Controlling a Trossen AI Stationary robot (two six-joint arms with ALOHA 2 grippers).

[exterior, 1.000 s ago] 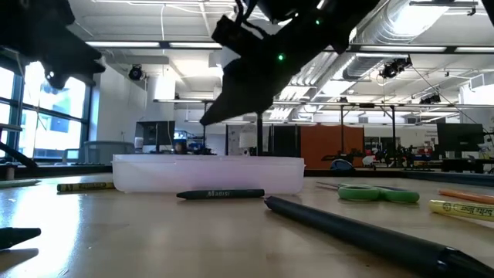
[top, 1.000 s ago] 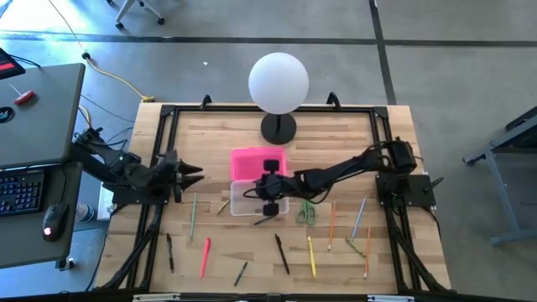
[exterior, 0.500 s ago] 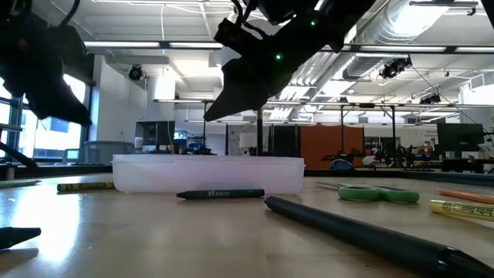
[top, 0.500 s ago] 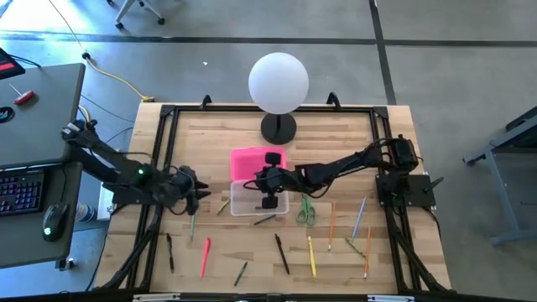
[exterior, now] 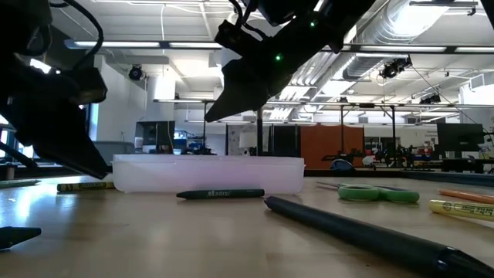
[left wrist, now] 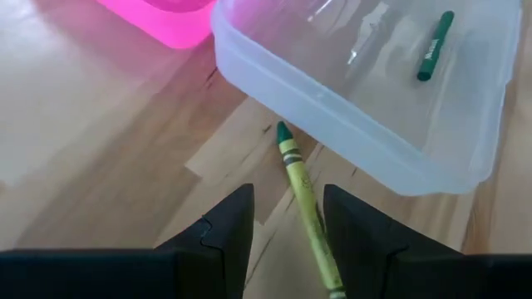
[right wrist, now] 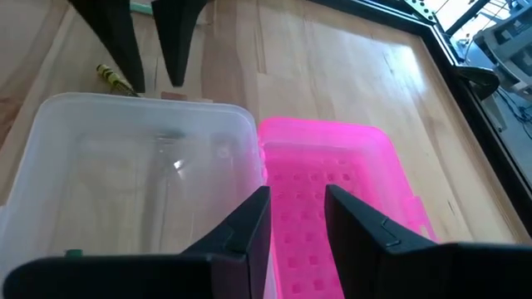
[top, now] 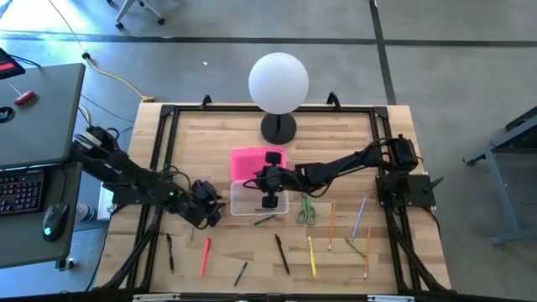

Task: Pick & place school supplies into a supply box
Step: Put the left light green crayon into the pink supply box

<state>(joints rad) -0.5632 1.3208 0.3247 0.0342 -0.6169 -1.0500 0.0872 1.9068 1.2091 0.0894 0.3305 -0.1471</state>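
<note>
The clear supply box (top: 252,201) sits open mid-table, with its pink lid (top: 258,161) on the table behind it. My left gripper (left wrist: 288,218) is open and low at the box's left end. Its fingers stand either side of a yellow-green crayon (left wrist: 301,193) lying on the wood, and I cannot tell whether they touch it. My right gripper (right wrist: 297,208) hovers open above the box and lid, holding nothing. A dark green crayon (exterior: 220,194) lies along the box's near wall. Green-handled scissors (top: 306,210) lie to the right of the box.
Pens and pencils lie scattered on the near half of the table: red (top: 204,257), black (top: 282,253), yellow (top: 311,256), orange (top: 331,225) and blue (top: 359,216). A white globe lamp (top: 278,82) stands at the far edge. A black frame rail (top: 159,159) borders the table.
My left arm has swung from the table's left edge toward the box, moving right and toward the near edge. It has dropped low, and its fingers now straddle the yellow-green crayon. The right gripper has stayed above the box.
</note>
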